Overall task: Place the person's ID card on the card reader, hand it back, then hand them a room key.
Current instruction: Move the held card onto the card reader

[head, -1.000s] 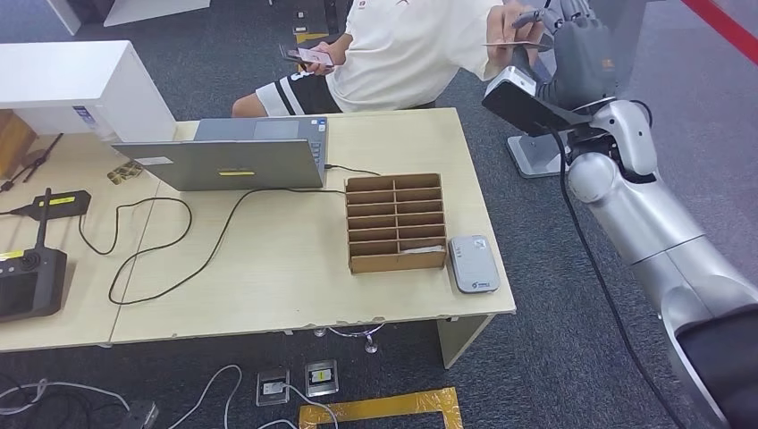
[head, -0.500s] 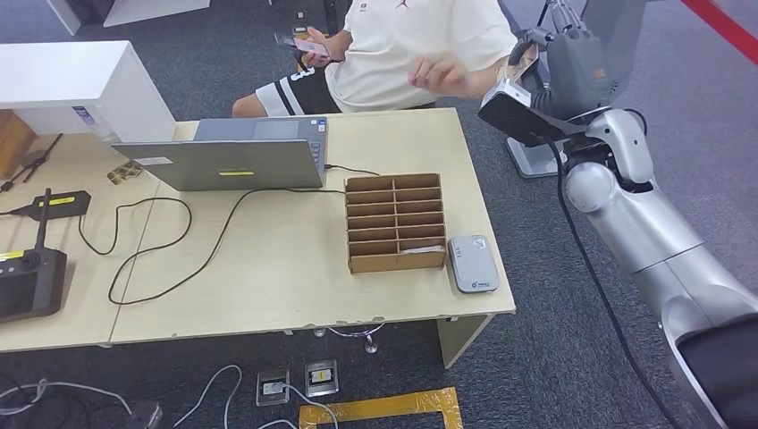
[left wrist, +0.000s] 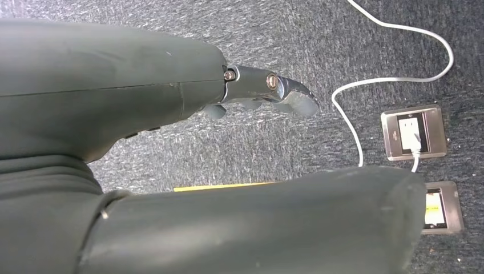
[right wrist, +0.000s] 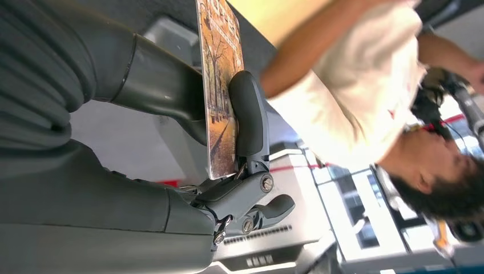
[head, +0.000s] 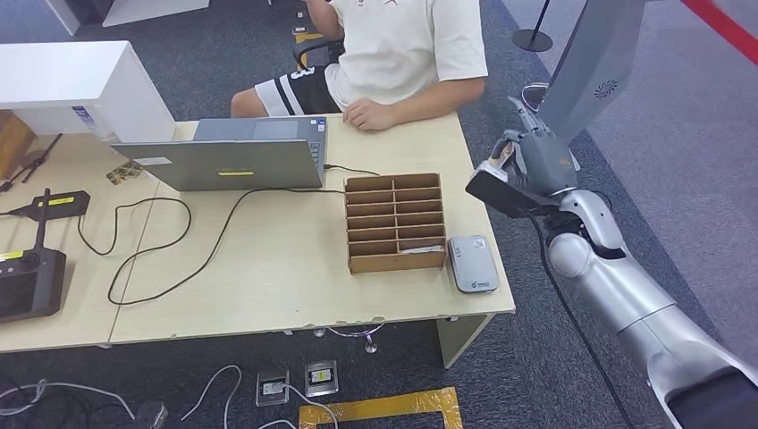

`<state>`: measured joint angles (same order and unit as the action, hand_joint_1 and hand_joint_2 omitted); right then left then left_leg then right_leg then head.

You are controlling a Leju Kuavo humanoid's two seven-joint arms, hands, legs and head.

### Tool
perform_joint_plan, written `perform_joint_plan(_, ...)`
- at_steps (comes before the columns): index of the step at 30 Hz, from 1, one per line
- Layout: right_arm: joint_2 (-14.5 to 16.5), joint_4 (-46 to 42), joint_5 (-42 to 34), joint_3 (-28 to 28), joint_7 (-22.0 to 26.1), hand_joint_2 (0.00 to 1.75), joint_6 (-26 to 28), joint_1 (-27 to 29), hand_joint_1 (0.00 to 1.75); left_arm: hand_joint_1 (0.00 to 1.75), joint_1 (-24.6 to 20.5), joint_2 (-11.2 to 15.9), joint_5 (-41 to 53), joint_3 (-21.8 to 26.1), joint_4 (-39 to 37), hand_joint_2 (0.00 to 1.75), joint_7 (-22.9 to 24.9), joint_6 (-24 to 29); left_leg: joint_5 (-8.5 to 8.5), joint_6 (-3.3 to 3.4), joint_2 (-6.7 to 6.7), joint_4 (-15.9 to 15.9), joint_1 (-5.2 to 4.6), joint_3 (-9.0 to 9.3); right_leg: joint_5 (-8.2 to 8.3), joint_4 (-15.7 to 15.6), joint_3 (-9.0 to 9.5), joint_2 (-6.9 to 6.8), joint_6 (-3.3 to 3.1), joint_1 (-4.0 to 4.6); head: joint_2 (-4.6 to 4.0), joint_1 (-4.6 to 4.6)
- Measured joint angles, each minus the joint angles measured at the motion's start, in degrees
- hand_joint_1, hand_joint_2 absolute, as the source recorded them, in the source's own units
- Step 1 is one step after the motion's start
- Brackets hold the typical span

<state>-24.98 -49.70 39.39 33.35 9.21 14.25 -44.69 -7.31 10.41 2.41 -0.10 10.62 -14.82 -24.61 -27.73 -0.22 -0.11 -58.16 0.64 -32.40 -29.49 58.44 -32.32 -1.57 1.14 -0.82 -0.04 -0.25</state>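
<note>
The card reader (head: pixel 472 263) lies bare at lower right of the tabletop (head: pixel 268 268). Higher right, the right robot hand (head: pixel 527 154) pinches the ID card (right wrist: pixel 220 85) — reading, return and room key apparently remain. The left robot hand (left wrist: pixel 171 97) hangs empty — fingers apart.

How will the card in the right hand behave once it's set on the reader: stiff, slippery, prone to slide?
The card looks flat and unbent where the right hand pinches it, so probably stiff and light. Its printed face looks glossy, so it may slide on the smooth-looking card reader.
</note>
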Motion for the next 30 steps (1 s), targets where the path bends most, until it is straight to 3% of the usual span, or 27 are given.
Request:
perform_joint_plan(11, -0.59, -1.83, -0.60, -0.04, -3.31, 1.75, -2.43, 9.04, 1.75, 0.00, -0.01, -0.03, 0.36, -0.19, 0.00, 0.00, 0.68, 0.00, 0.00, 0.00, 0.01, 0.00, 0.01, -0.01, 0.00, 0.01, -0.01, 0.01, 0.00, 0.01, 0.00, 0.01)
perform_joint_plan(30, 0.62, -4.09, 1.72, 1.13, -6.00, 1.75, -4.36, 12.92, 1.75, 0.00, -0.06, -0.36, 0.85, -1.61, 0.00, 0.00, 0.68, 0.00, 0.00, 0.00, 0.02, 0.00, 0.00, -0.02, 0.00, 0.01, 0.00, 0.00, 0.00, 0.00, 0.00, 0.01)
